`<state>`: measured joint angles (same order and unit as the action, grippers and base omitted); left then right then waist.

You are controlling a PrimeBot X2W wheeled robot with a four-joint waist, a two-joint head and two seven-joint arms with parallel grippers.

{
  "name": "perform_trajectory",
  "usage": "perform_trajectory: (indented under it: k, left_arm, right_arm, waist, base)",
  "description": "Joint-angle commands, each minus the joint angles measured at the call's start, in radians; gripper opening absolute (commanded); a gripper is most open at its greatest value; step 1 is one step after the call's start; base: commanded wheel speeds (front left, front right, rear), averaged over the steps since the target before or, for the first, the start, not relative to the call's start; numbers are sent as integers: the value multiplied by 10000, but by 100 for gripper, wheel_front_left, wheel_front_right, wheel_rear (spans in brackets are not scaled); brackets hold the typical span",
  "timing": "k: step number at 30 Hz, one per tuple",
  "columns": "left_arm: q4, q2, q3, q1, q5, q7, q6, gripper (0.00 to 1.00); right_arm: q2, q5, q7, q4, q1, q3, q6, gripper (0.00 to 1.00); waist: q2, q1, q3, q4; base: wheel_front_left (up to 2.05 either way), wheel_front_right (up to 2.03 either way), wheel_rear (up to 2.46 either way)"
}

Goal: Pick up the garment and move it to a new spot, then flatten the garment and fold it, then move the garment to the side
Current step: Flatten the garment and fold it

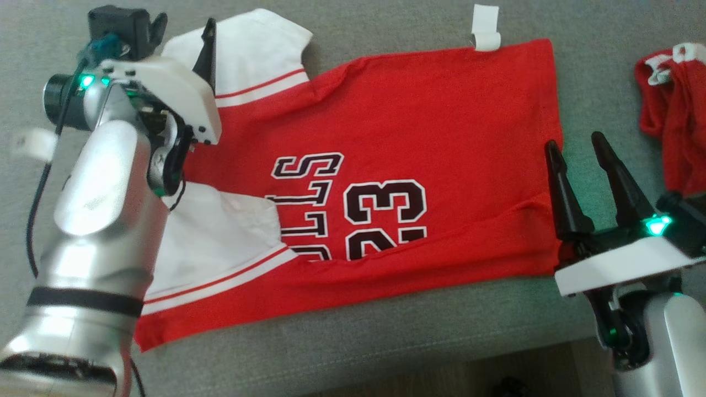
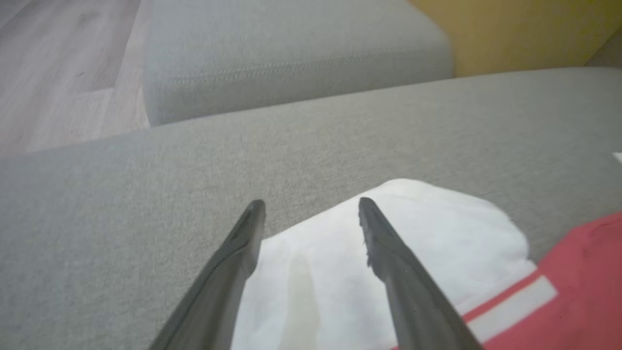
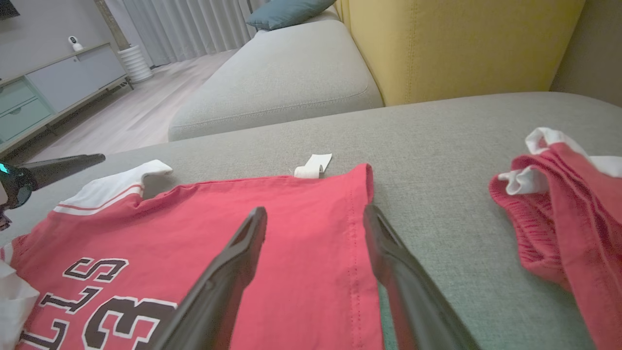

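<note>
A red jersey (image 1: 430, 121) with white sleeves and dark "23" lettering lies spread on the grey sofa cushion (image 1: 386, 342). Its near long edge is folded over the lettering. My left gripper (image 1: 185, 27) hovers open over the far white sleeve (image 1: 253, 49); in the left wrist view the sleeve (image 2: 437, 233) lies under and between the spread fingers of that gripper (image 2: 311, 204). My right gripper (image 1: 575, 142) stands open at the jersey's right hem, holding nothing. In the right wrist view that gripper (image 3: 315, 210) is above the hem edge (image 3: 359, 233).
A second crumpled red-and-white garment (image 1: 673, 110) lies at the far right of the cushion, also seen as a heap (image 3: 559, 204). A white tag (image 1: 485, 27) sits at the jersey's far edge. A yellow sofa back (image 3: 461, 43) rises behind. The cushion's front edge drops to the floor.
</note>
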<state>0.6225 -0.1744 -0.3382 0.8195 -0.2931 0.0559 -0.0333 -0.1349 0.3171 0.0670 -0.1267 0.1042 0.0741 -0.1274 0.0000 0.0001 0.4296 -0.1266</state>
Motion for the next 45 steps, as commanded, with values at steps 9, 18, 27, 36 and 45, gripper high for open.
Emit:
perform_trajectory:
  k: [9, 18, 27, 36, 45]
  left_arm:
    - [2477, -150, -277, 1711, 294, 635, 326, 100]
    - [4352, 89, -725, 2272, 454, 1694, 346, 0]
    - [4413, 238, -783, 2320, 489, -34, -42, 0]
    - [4194, 493, -783, 2469, 357, -1655, -95, 0]
    - [4210, 753, -817, 2527, 114, -2593, 46, 0]
  right_arm:
    - [8, 223, -154, -62, 317, 257, -33, 100]
    - [4, 270, 8, 76, 374, 47, -33, 100]
    - [-432, 287, 459, 678, 1314, -362, -33, 100]
    - [-1485, 1321, 1036, 3321, 3894, 153, -33, 100]
    - [-2113, 2034, 1806, 6242, 5797, 1278, -33, 100]
  waist:
    - [0, -1, 360, -274]
    - [0, -1, 291, -294]
    - [0, -1, 95, -122]
    - [0, -1, 215, 345]
    - [0, -1, 396, 709]
  base:
    - [0, 0, 0]
    - [0, 0, 0]
    - [0, 0, 0]
    - [0, 0, 0]
    - [0, 0, 0]
